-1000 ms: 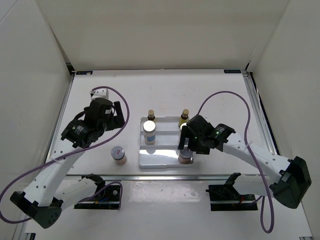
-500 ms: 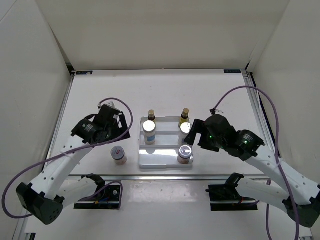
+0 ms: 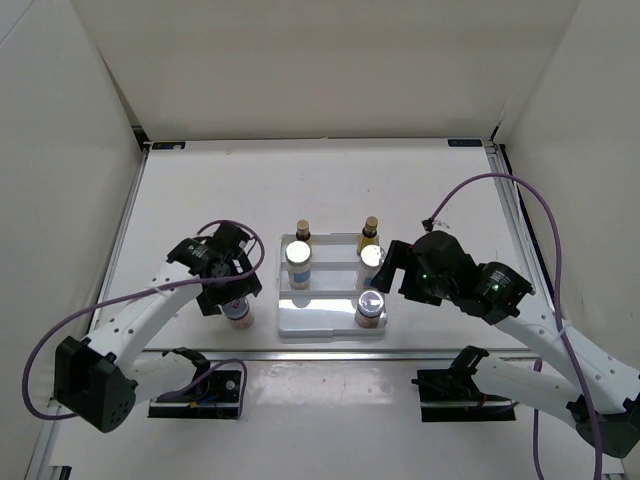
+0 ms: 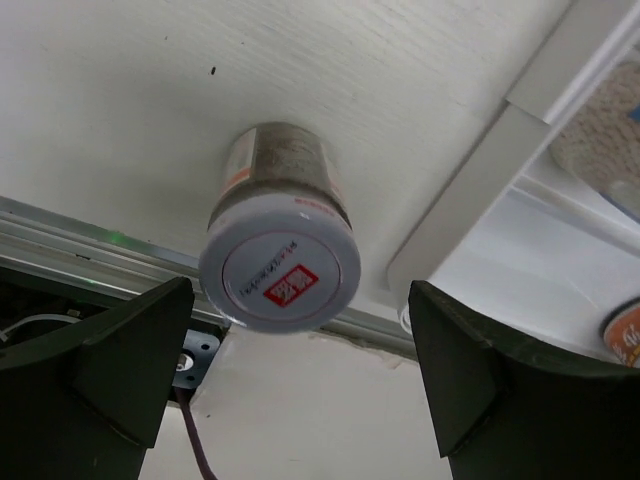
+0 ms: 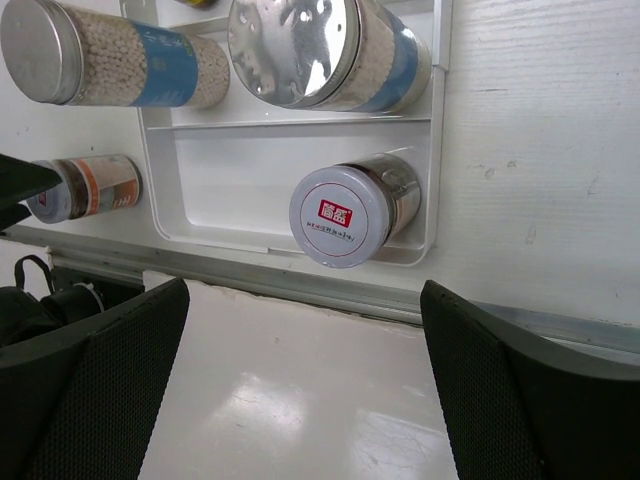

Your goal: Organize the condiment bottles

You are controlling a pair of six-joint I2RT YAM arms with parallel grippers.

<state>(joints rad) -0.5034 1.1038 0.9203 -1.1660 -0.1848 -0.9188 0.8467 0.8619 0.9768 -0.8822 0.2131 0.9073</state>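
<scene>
A short pinkish jar (image 3: 238, 311) (image 4: 280, 265) stands on the table left of the white stepped tray (image 3: 320, 316). My left gripper (image 3: 229, 291) (image 4: 300, 295) hangs over it, open, a finger on each side of its lid without touching. A second pinkish jar (image 3: 370, 306) (image 5: 345, 215) stands on the tray's front step at the right. On the middle step are two white bottles (image 3: 299, 258) (image 3: 371, 256); behind them are two amber bottles (image 3: 302, 231) (image 3: 370, 232). My right gripper (image 3: 395, 267) (image 5: 305, 290) is open and empty, just right of the tray.
The tray's front step (image 5: 230, 190) is bare left of its jar. A metal rail (image 5: 300, 285) runs along the table's near edge just in front of the tray. Purple cables (image 3: 510, 200) loop from both arms over the table.
My left gripper has come forward and down over the jar on the table. My right gripper has risen, leaving the other jar on the tray's front step.
</scene>
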